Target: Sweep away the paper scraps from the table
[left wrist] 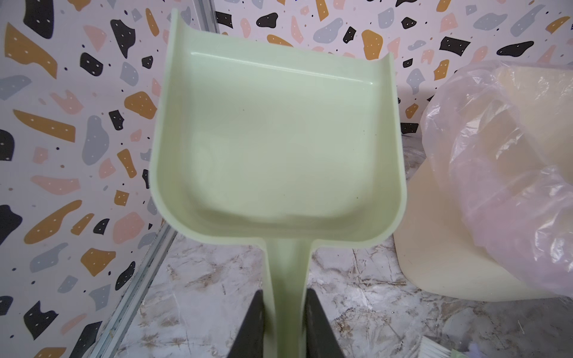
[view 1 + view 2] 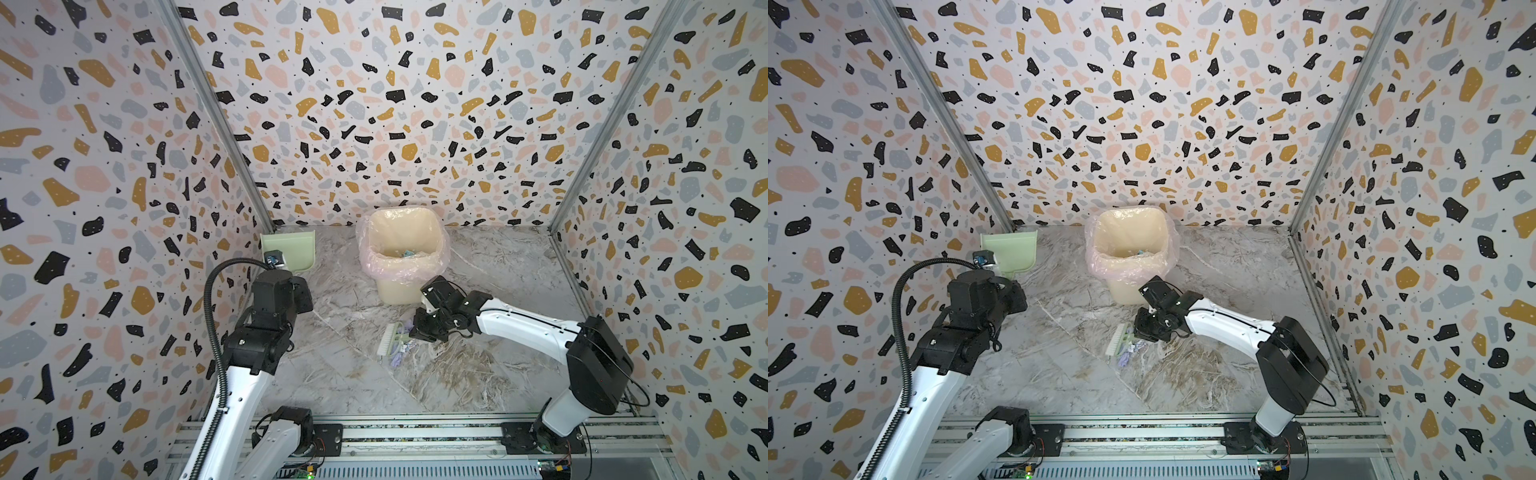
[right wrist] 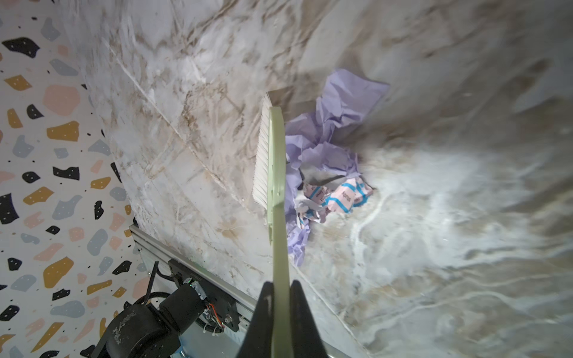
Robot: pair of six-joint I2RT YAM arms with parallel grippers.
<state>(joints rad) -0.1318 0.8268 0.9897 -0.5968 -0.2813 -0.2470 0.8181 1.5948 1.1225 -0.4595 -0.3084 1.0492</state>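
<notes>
Paper scraps point(image 3: 322, 148): a few lay in the bin point(image 2: 436, 232), one heap on the counter point(image 2: 478, 374) beside the brush point(image 3: 273, 161) my right tool point(image 3: 280, 288) clamped. My left tool point(image 1: 285, 300) clamped the empty dustpan point(image 1: 273, 139). Sweeping-in outstanding.

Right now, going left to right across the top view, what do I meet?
In order: pale green plastic dustpan → pale green brush with white bristles → right gripper. Left out, overlapping: cream plastic bin, lavender paper scraps.

- The right gripper point(image 3: 281, 288) pinches the handle of a pale green brush point(image 3: 276, 161).
- Paper scraps point(image 3: 322, 155), lavender and printed, lie bunched against the brush's back, on the side away from its white bristles.
- They rest on the marble table point(image 3: 434, 232).
</notes>
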